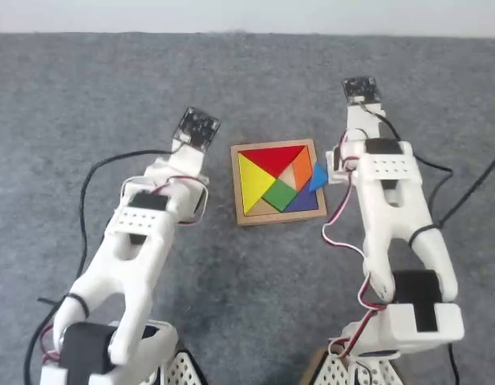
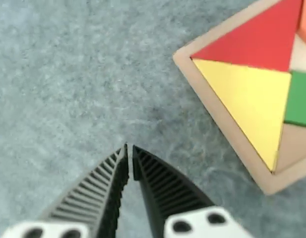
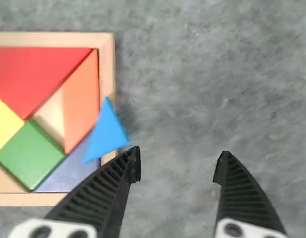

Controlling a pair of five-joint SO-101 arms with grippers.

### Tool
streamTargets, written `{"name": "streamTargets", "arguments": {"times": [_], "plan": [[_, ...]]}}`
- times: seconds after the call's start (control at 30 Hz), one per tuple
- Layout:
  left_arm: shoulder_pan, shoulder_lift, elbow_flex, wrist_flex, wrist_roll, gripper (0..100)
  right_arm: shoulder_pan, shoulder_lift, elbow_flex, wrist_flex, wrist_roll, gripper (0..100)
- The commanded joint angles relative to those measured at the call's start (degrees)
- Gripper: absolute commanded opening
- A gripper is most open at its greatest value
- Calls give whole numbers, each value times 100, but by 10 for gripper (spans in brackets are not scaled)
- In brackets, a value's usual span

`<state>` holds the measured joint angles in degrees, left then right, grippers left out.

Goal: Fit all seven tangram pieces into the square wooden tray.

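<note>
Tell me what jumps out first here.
The square wooden tray sits mid-table, mostly filled with bright pieces. A blue triangle lies across its rim on the right arm's side, not seated, with the right gripper open over the carpet just beside it. The left gripper is shut over bare carpet off the tray's other side.

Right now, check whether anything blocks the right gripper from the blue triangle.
Nothing visible does. The open right gripper sits beside the blue triangle, which lies over the rim of the tray; one fingertip is almost at its edge.
</note>
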<state>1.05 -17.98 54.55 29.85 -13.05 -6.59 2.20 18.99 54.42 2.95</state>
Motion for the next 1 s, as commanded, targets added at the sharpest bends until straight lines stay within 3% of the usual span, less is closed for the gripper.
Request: {"name": "streamTargets", "arguments": {"times": [0.0,0.17,0.97], "plan": [[9,-308,-13,-132,-220,13,-488,40,-396,180,-141,253],[26,-255,-13,-123,-255,13,-884,295,-396,127,-141,253],[9,-281,4,-114,-255,13,-910,804,-387,-558,-88,252]]}}
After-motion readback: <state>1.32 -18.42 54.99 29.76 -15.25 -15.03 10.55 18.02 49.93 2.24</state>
